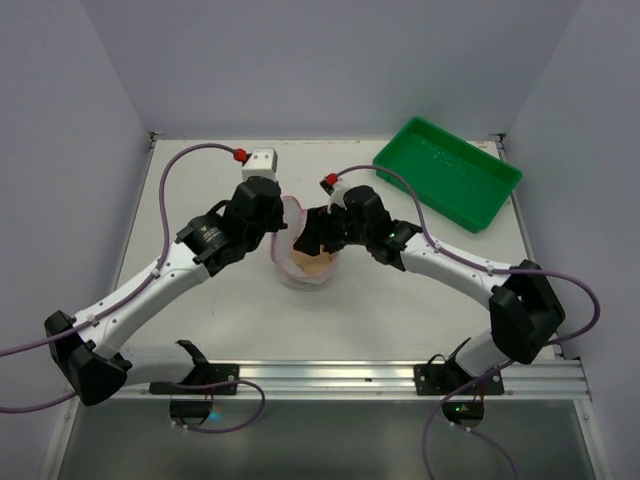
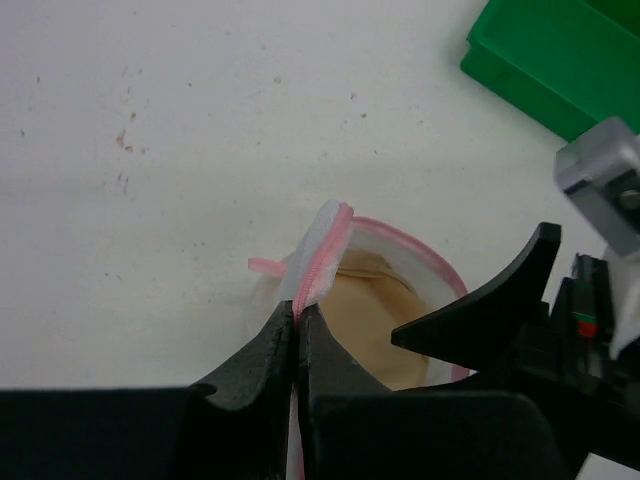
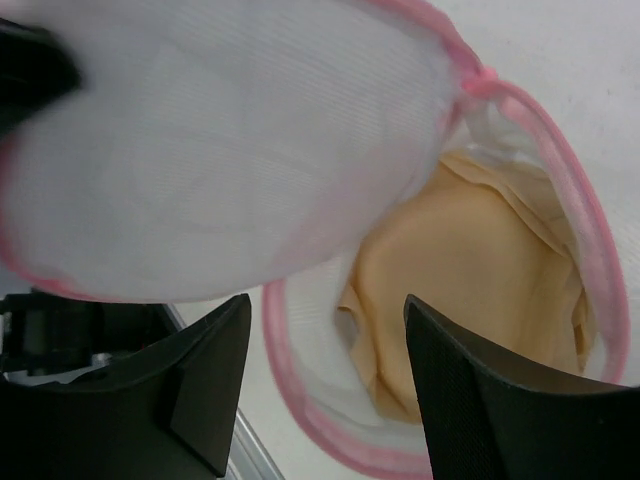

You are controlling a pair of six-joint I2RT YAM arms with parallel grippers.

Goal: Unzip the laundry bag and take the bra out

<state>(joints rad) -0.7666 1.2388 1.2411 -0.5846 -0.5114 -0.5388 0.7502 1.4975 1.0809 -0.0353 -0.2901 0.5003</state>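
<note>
Two grippers at the laundry bag (image 1: 297, 270), middle of the table (image 1: 230, 320): its rim is pinched by the left gripper (image 2: 298, 315) so the mouth gapes; the right gripper (image 3: 325, 305), spread and empty, is aimed at the bra (image 3: 470, 270) inside.

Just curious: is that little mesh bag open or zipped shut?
Open. The left hand pinches the laundry bag by its pink-trimmed flap, lifting it, and the beige bra lies visible inside the gaping mouth.

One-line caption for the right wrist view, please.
Open right gripper poised at the unzipped laundry bag, its mesh flap raised, beige bra visible inside.
</note>
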